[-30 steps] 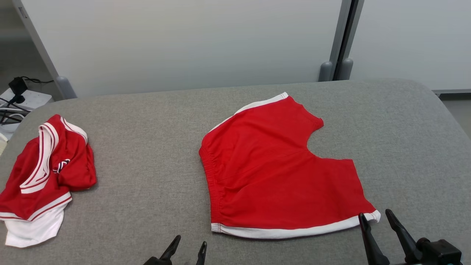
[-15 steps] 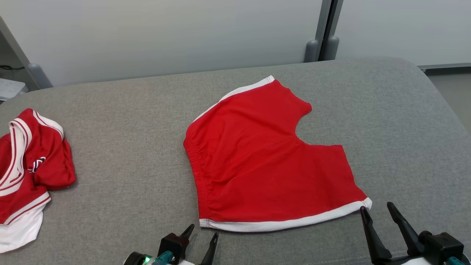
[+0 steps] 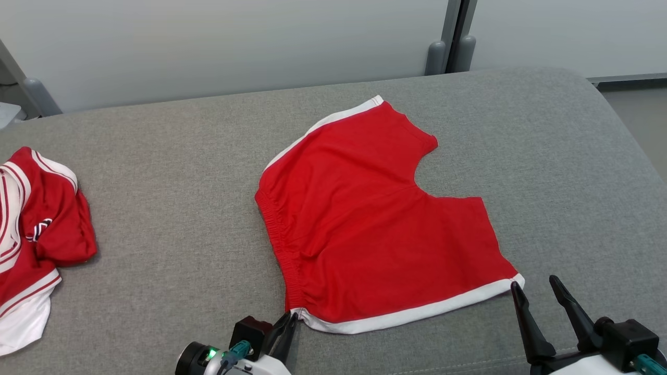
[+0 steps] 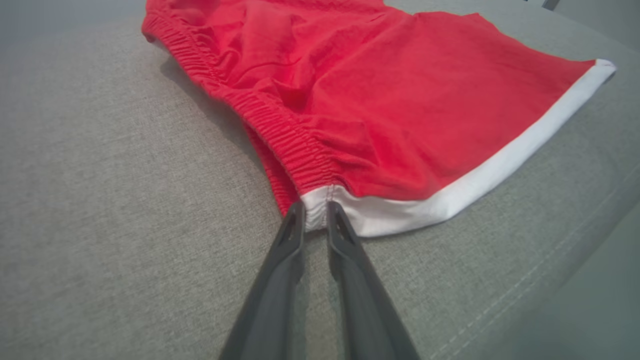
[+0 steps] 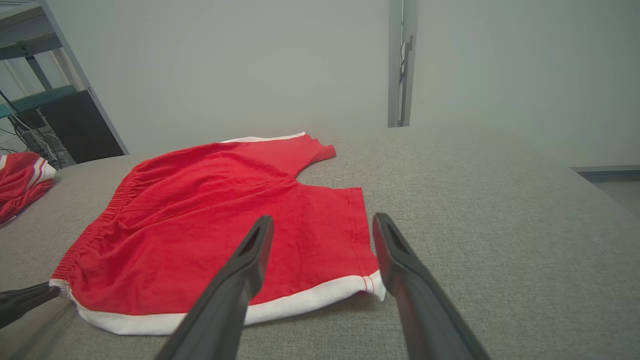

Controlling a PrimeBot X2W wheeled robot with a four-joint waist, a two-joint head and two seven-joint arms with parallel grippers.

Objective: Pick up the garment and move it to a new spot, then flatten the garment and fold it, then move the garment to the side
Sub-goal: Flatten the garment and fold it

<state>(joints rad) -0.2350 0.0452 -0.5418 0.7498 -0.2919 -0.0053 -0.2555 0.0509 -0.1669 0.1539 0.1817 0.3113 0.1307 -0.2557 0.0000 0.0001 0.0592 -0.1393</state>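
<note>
The garment (image 3: pixel 375 219) is a pair of red shorts with white trim, spread flat on the grey table (image 3: pixel 156 182). My left gripper (image 3: pixel 289 316) is at its near left corner. In the left wrist view the two fingers (image 4: pixel 314 209) are pinched together on the white hem corner below the gathered waistband of the garment (image 4: pixel 400 100). My right gripper (image 3: pixel 532 284) stands open just off the near right corner. In the right wrist view its fingers (image 5: pixel 322 220) spread over the white hem of the garment (image 5: pixel 215 225), not touching it.
A second red and white garment (image 3: pixel 31 245) lies crumpled at the table's left edge, also seen as the heap (image 5: pixel 20 180) at far left. A pale partition wall with a grey post (image 3: pixel 448 47) stands behind the table. The table's right edge curves down to the floor.
The head camera has shifted. My left gripper moved forward to the garment's near left corner and closed from wide open onto the hem. The right gripper stays open.
</note>
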